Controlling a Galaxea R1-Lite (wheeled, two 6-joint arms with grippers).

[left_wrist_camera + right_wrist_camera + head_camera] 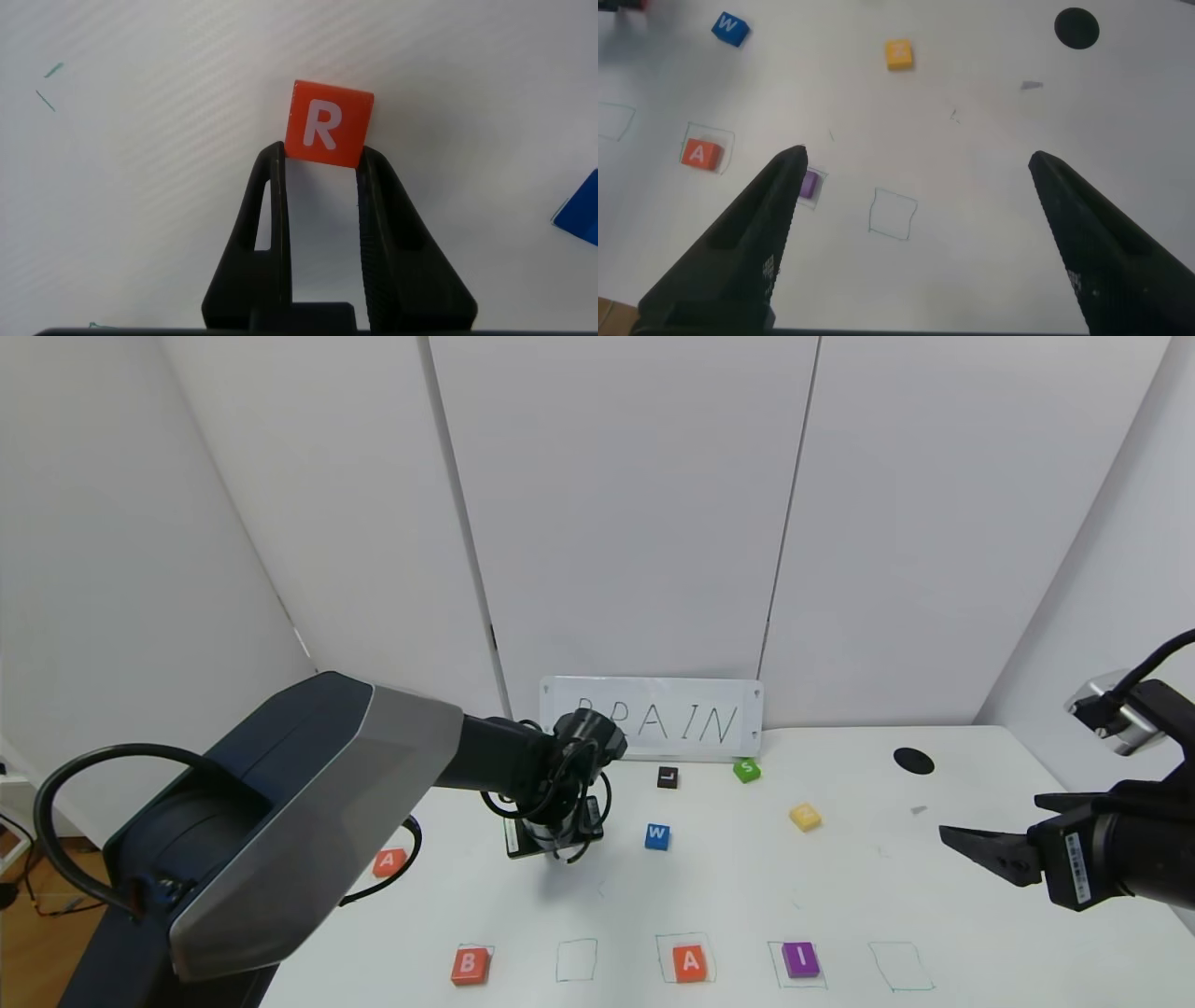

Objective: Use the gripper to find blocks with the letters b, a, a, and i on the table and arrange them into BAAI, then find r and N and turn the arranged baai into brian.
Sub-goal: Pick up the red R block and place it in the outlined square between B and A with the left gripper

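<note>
Left of the blue W block (657, 836) on the worktop (747, 887), the left gripper (322, 161) has its fingers clamped on the orange-red R block (327, 124). Well right of W, the right gripper (915, 168) hovers, fingers spread wide.

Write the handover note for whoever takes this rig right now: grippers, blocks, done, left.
Left gripper: shut on the R block, mid-table beside the blue W block.
Right gripper: open, holding nothing, above the table's right side.
Front row of drawn squares: B, an empty square, A, purple I, a last empty square.
A second A lies at the left, beside the left arm.
The yellow N block is loose, farther back to the right.
Done: B, A and I sit in the row; R is gripped.
Left: place R, fetch N, finish the word.
</note>
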